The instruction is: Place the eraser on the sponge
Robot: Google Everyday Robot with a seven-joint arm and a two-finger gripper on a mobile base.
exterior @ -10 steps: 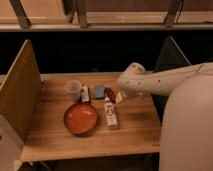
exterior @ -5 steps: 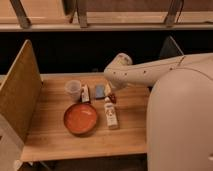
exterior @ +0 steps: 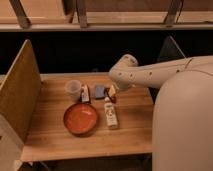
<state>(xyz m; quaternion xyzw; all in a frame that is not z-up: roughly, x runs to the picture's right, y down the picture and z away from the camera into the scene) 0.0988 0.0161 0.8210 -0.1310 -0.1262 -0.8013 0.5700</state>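
Note:
The eraser [exterior: 85, 93], a small white and brownish block, stands on the wooden table [exterior: 55, 137] just right of a clear cup [exterior: 73, 89]. The sponge [exterior: 99, 91], a flat blue-grey pad, lies a little right of the eraser. My white arm comes in from the right, and its gripper [exterior: 113, 92] hangs well above the table directly beside the sponge's right edge. Gripper and eraser are apart, with the sponge between them. I see nothing held in the gripper.
A round red-orange bowl [exterior: 80, 118] sits at front centre. Next to it lies a white bottle [exterior: 110, 114] with a red label. A small dark red thing [exterior: 115, 100] lies under the gripper. A tan panel [exterior: 19, 87] walls the left side.
The arm has swung leftward over the table, bringing the gripper from the table's right part to the sponge's right edge. The objects have not moved.

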